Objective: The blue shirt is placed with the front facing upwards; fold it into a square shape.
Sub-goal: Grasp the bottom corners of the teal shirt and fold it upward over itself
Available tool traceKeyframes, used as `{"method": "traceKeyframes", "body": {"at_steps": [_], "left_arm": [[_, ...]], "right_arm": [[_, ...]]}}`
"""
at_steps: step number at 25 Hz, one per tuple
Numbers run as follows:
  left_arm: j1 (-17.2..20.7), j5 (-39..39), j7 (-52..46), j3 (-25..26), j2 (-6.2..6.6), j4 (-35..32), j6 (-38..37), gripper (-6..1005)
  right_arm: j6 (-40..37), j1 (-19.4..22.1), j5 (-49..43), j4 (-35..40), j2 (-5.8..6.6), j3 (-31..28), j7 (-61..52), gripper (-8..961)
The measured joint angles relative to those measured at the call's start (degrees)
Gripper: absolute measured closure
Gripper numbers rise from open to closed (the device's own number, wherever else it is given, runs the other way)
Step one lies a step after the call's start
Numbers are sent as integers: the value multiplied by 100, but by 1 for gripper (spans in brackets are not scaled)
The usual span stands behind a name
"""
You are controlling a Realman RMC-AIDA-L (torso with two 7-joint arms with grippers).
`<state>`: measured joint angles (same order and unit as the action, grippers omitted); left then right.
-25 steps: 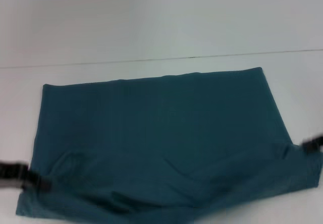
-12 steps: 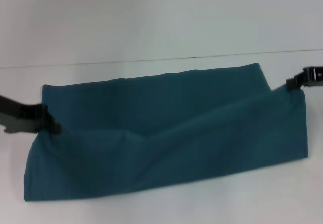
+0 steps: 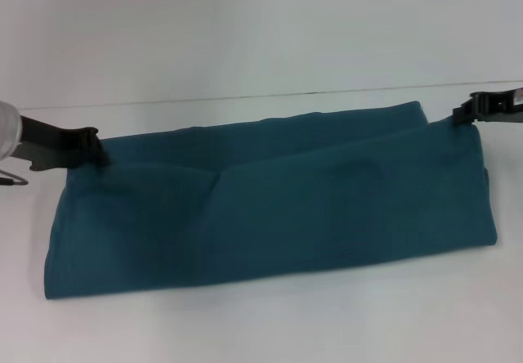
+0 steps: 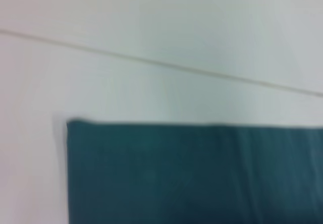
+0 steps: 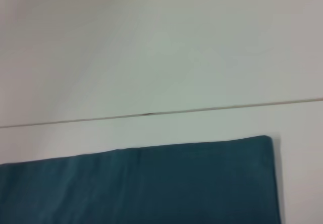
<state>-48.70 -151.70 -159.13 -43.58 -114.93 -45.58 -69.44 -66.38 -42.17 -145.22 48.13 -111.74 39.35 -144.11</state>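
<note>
The blue shirt (image 3: 270,208) lies on the white table as a wide teal band, its near half doubled over onto the far half, plain side up. My left gripper (image 3: 96,150) is at the band's far left corner, shut on the cloth's edge. My right gripper (image 3: 464,114) pinches the far right corner, shut on the same folded-over edge. The top layer sags slightly between them. The left wrist view shows a corner of the shirt (image 4: 192,173) and the right wrist view shows its far edge (image 5: 141,183); no fingers show in either.
The white table (image 3: 245,322) spreads all round the shirt. A thin seam line (image 3: 245,97) runs across it just beyond the shirt's far edge. Nothing else stands on it.
Both grippers have travelled from the near corners up and away to the far edge, carrying the shirt's near edge over. The shirt went from a large spread panel to a folded band.
</note>
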Motion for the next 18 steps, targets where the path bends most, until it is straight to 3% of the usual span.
{"method": "traceKeyframes", "body": {"at_steps": [3,8,14,18], "left_arm": [[48,0,28,-70,-116,115,475,957],[56,0,82,-82,-200,325,1044,957],[-6,50,-24,-20,-265,357,1466,957],[-112,53,-104,-16,-245,366,1611,957]], "right_arm": [[628,-7,2,-262,-96,239,21,813],[1245,-110,3,-578,-128,396,9,808],[2066,-324,4,-913,-119,437,-1,801],[2376,-575,2,-1180,-28,447,30,796]]}}
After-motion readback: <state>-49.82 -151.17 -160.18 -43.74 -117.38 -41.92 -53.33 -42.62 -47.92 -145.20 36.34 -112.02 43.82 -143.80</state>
